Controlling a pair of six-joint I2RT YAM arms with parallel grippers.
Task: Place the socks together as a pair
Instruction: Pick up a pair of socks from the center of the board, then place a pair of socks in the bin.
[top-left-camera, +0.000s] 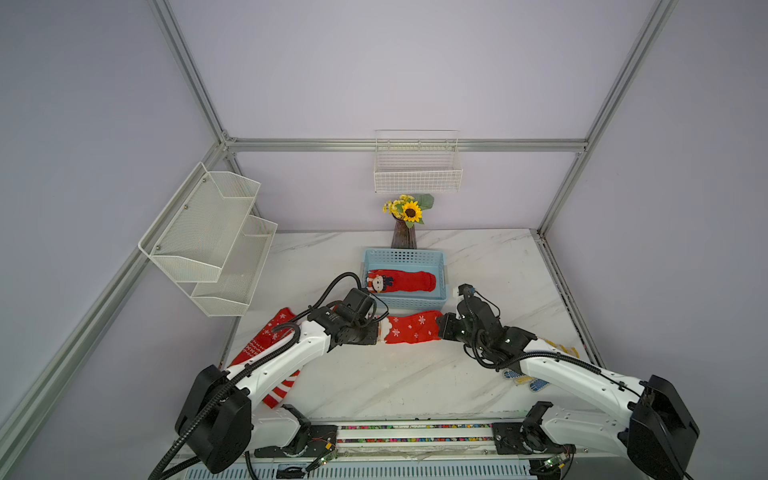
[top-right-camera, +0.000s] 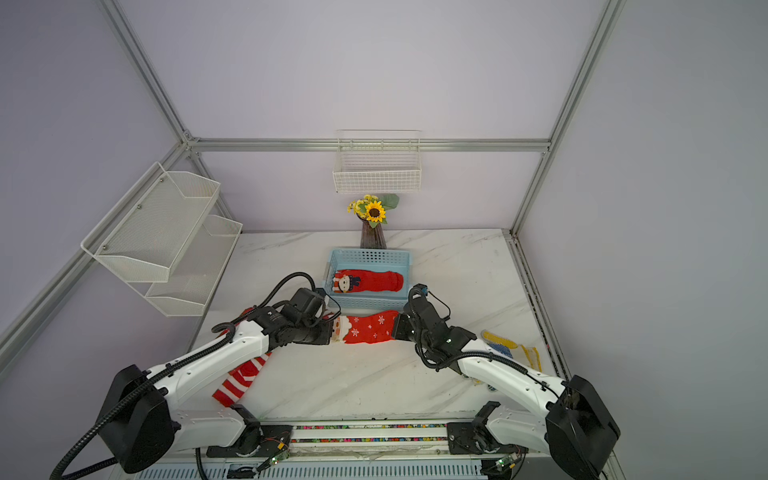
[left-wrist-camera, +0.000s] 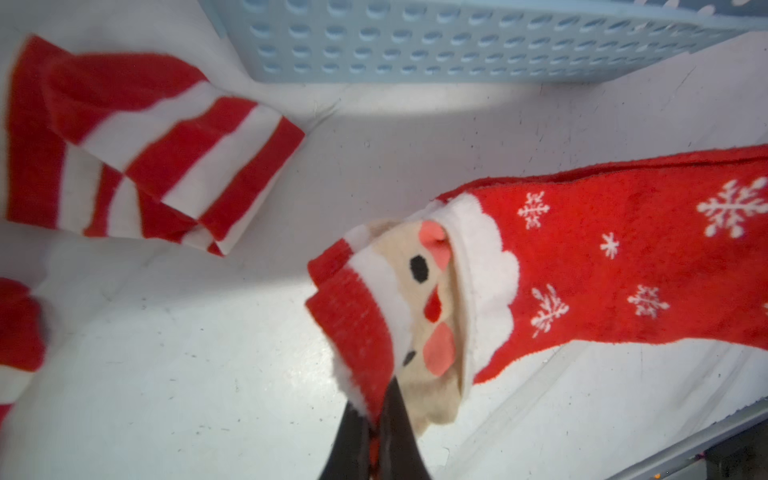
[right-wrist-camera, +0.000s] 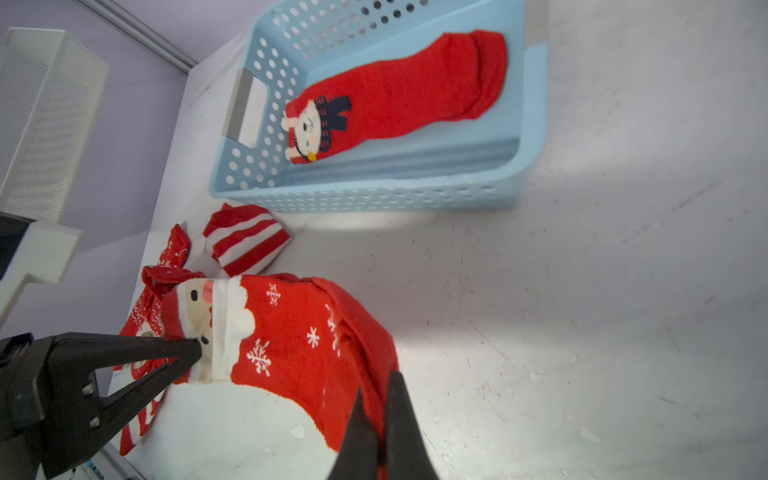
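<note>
Red fleece Santa sock (top-left-camera: 411, 328), just near of the blue basket (top-left-camera: 405, 257), stretched between left tool (left-wrist-camera: 376, 432) clamped on its cuff and right tool (right-wrist-camera: 380, 415) clamped on its toe: either shallow pinch may slip.

I hold the Santa sock (top-right-camera: 368, 329) stretched between the left gripper (top-right-camera: 333, 332) at its face end and the right gripper (top-right-camera: 394, 328) at its toe, just beside the blue basket (top-right-camera: 370, 254).
</note>
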